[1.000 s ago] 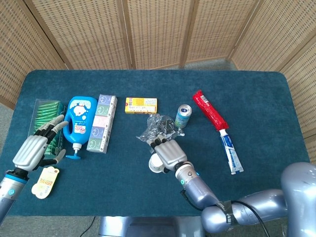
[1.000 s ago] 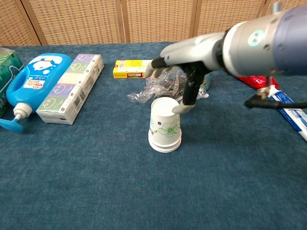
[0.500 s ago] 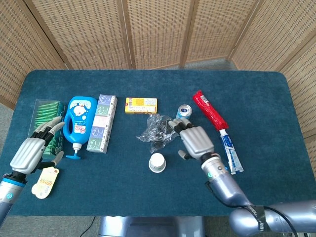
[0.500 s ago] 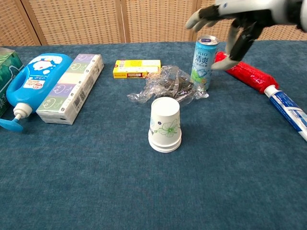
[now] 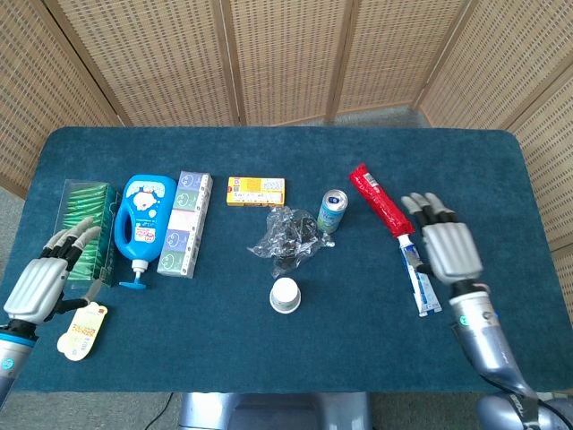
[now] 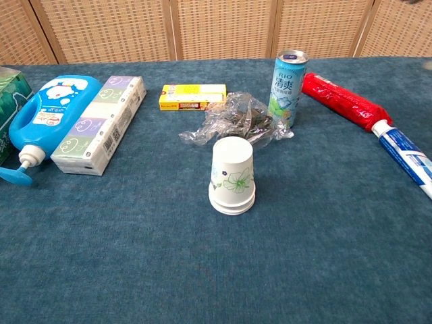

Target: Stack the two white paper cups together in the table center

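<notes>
Two white paper cups [image 6: 233,177] with a green flower print stand upside down, one nested over the other, in the middle of the blue table; from the head view the stacked cups [image 5: 285,295] show as one white disc. My right hand [image 5: 445,248] hovers open over the toothpaste at the right, well away from the cups. Near the table's left front edge my left hand [image 5: 43,279] is open, fingers spread, holding nothing. Neither hand appears in the chest view.
Crumpled clear plastic wrap [image 6: 236,121] lies just behind the cups, with a drink can [image 6: 287,79] and a yellow box [image 6: 192,96] beyond. A toothpaste tube [image 5: 419,274] and red packet [image 5: 380,202] lie at right. A blue bottle [image 5: 143,224], tissue pack [image 5: 183,224] and green pack [image 5: 85,219] sit at left.
My right hand has let go of the stacked cups and swung away to the right, leaving the chest view. The left hand drifted slightly down and left. The cups stayed put.
</notes>
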Available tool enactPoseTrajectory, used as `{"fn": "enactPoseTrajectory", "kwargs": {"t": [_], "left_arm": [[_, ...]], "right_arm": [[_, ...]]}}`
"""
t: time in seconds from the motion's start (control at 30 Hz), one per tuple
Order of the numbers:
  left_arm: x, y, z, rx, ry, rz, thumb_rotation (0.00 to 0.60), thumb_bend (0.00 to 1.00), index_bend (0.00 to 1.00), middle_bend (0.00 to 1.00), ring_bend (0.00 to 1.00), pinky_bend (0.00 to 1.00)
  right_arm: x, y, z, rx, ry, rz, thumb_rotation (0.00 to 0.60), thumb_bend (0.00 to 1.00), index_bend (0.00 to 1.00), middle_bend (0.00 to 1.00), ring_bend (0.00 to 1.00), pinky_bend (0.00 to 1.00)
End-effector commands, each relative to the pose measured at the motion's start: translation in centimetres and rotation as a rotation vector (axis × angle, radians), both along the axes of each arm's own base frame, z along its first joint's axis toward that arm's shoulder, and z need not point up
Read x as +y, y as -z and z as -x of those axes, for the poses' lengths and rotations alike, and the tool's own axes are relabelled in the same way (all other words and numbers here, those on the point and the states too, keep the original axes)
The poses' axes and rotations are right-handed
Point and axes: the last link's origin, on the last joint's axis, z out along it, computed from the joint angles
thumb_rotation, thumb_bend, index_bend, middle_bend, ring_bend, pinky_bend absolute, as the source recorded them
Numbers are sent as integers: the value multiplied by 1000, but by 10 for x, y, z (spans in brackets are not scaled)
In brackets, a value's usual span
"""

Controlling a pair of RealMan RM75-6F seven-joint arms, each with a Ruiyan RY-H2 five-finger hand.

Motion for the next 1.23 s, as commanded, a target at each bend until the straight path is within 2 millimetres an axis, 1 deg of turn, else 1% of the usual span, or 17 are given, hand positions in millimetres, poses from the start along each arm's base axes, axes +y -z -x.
{"fn": "enactPoseTrajectory", "kwargs": {"t": [0.03, 0.07, 0.17, 0.27, 0.37, 0.7, 0.93, 1.23], "left_arm": [[-4, 1, 3, 3, -18, -1, 600, 466, 58, 2, 0, 39], [-6, 1, 4, 0, -28, -3, 600, 466, 59, 3, 0, 38], [-12, 1, 8, -7, -44, -8, 600, 467, 61, 4, 0, 32], [-18, 0, 10, -7, -52, -9, 600, 467, 62, 5, 0, 22], [-24, 1, 12, 1, -57, -5, 600, 466, 63, 7, 0, 13], [-37, 1, 3, 25, -28, -19, 600, 466, 67, 11, 0, 7], [-37, 0, 3, 15, -22, -27, 600, 466, 69, 12, 0, 6], [-32, 5, 1, 12, -8, -16, 600, 466, 70, 12, 0, 5]], "right_arm": [[11, -8, 27, 20, 56, 44, 600, 359, 0, 81, 0, 198], [15, -11, 34, 21, 76, 54, 600, 359, 0, 81, 0, 196], [25, -17, 49, 12, 108, 79, 600, 361, 0, 81, 0, 190], [33, -22, 59, 8, 125, 100, 600, 361, 0, 82, 0, 189], [38, -25, 65, -8, 134, 106, 600, 360, 0, 81, 0, 189], [50, -30, 73, -34, 114, 119, 600, 367, 0, 82, 0, 189], [52, -27, 75, -52, 116, 119, 600, 365, 0, 82, 0, 189], [55, -30, 78, -60, 126, 133, 600, 367, 0, 81, 0, 189]]}}
